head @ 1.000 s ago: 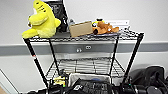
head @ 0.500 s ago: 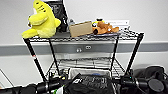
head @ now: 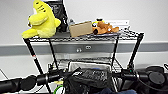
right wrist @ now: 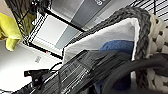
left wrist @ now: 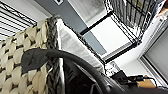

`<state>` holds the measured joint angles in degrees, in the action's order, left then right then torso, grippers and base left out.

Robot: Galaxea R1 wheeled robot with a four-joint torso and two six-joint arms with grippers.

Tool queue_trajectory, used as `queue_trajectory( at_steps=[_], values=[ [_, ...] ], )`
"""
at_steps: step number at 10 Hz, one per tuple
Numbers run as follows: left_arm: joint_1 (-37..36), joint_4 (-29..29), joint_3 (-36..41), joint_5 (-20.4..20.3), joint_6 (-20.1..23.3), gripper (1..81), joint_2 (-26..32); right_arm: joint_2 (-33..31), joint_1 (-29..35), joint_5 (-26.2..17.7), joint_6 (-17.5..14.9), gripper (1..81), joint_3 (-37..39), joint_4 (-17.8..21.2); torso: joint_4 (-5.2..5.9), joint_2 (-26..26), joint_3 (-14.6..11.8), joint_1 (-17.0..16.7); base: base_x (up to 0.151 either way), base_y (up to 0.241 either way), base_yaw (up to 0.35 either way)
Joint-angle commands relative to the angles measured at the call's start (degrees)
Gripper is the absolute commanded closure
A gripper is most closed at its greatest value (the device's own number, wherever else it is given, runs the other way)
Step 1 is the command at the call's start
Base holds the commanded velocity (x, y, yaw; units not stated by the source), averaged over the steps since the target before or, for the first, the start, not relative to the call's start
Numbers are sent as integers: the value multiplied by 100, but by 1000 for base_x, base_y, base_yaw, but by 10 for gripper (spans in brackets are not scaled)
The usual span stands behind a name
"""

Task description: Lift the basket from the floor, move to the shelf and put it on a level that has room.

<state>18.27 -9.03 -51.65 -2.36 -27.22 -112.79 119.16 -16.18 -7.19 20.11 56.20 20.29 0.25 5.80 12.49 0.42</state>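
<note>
The basket point(head: 88, 67) shows just a strip of pale rim behind the black cloth point(head: 91, 78), its lower part cut off by the head view's bottom edge; the shelf point(head: 137, 43) loses its lower tiers there too; blur leaves the orange toy point(head: 103, 27) indistinct; neither gripper's fingers can be made out.

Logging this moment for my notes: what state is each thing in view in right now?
Basket: off the floor, between the two arms, in front of the rack.
Black cloth: in the basket.
Blue cloth: in the basket.
Rack: upright by the wall.
Yellow plush toy: sitting on the top tier.
Cardboard box: closed, on the top tier.
</note>
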Motion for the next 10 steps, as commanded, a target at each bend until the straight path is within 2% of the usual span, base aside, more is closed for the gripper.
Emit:
queue_trajectory(
  at_steps=[1, 2, 4, 8, 10],
  values=[
    [-1093, -28, -63, -229, -108, 811, 28, 31, 1278, 69, 72, 811, -103, 46, 0, 0, 0, 0, 0, 0, 0],
    [-1188, -20, -240, -229, -108, 811, -8, 102, 1392, 51, 72, 811, 92, 28, 0, 0, 0, 0, 0, 0, 0],
    [-1478, -37, -616, -229, -108, 811, -165, 303, 1638, -272, 72, 811, 582, 46, 0, 0, 0, 0, 0, 0, 0],
    [-1716, -11, -1655, -185, -108, 811, -746, 839, 1752, -309, 63, 811, 1584, -103, 0, 0, 0, 2, 0, 0, 0],
    [-1831, -11, -2180, 69, -108, 811, -1052, 1163, 1893, -318, 63, 811, 2110, -147, 0, 0, 0, 2, 0, 0, 0]
  ],
)
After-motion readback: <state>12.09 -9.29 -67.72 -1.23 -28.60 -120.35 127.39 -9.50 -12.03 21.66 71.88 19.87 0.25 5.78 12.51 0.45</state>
